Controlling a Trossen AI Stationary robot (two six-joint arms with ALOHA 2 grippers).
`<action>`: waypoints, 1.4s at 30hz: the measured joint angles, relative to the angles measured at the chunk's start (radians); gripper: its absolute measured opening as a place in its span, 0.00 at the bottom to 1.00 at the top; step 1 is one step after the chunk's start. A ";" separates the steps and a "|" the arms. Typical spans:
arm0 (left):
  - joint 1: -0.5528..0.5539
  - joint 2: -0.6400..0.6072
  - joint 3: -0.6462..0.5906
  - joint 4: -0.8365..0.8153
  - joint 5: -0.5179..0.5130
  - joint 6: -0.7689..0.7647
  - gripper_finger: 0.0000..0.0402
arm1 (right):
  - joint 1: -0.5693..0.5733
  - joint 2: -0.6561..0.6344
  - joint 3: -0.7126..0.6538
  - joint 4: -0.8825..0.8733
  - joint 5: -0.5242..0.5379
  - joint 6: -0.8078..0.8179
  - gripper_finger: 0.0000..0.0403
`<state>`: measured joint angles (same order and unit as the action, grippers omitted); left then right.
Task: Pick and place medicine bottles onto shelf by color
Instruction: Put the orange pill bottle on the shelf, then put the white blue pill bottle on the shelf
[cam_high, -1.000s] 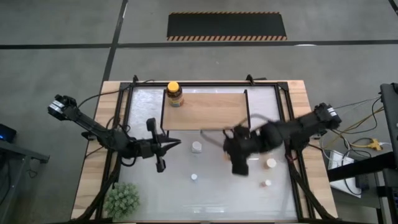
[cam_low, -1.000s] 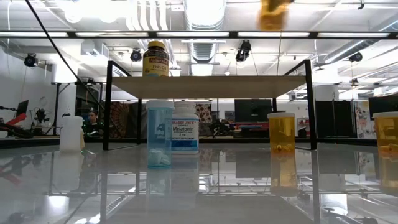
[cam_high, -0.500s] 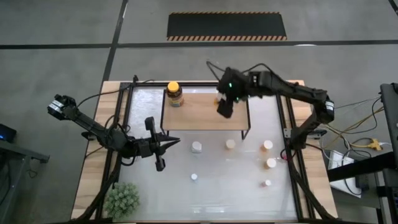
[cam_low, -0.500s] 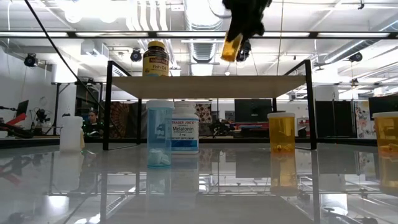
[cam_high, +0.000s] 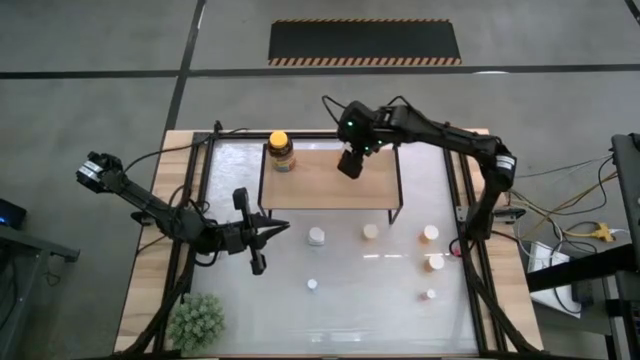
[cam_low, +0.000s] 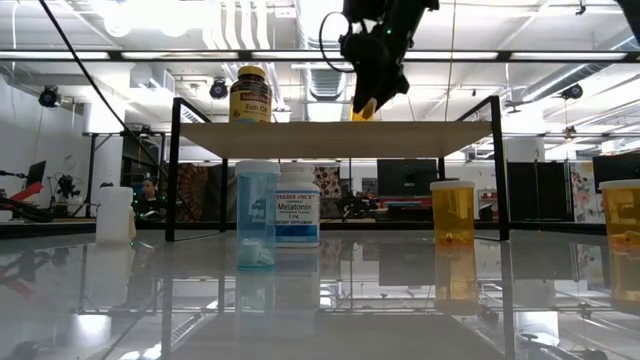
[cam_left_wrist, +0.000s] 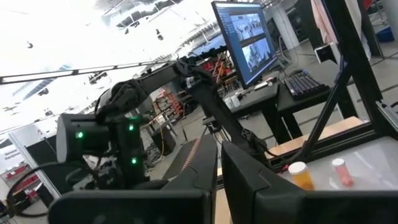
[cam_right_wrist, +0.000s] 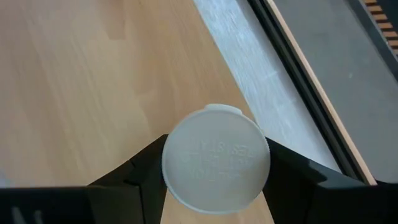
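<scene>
Right tool is over the shelf, toward its right half, pinching an orange pale-capped bottle. Right wrist view shows the pale cap clamped between both fingers, board directly below. In the low view the bottle's base sits just above the board or barely touching it; I can't tell which.

Plan: I lower straight down, keep the bottle upright, and release only once the base is flat. It's well apart from the amber jar at the shelf's left end, so no collision risk there.

Left tool waits over the surface, fingers closed, holding nothing.
</scene>
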<state>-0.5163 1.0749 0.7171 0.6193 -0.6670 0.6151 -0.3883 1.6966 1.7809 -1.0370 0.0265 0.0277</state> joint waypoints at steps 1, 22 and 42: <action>0.000 -0.001 -0.002 0.000 0.000 0.000 0.01 | -0.002 0.007 0.000 -0.001 0.000 0.000 0.50; 0.000 -0.012 -0.005 -0.010 -0.001 0.000 0.01 | -0.003 -0.002 0.035 -0.022 0.000 -0.020 0.64; -0.003 0.138 -0.010 -0.018 0.004 -0.419 0.02 | 0.493 -0.542 -0.404 0.286 0.000 0.093 0.59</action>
<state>-0.5190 1.2133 0.7074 0.6012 -0.6634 0.1957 0.1052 1.1542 1.3770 -0.7511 0.0268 0.1208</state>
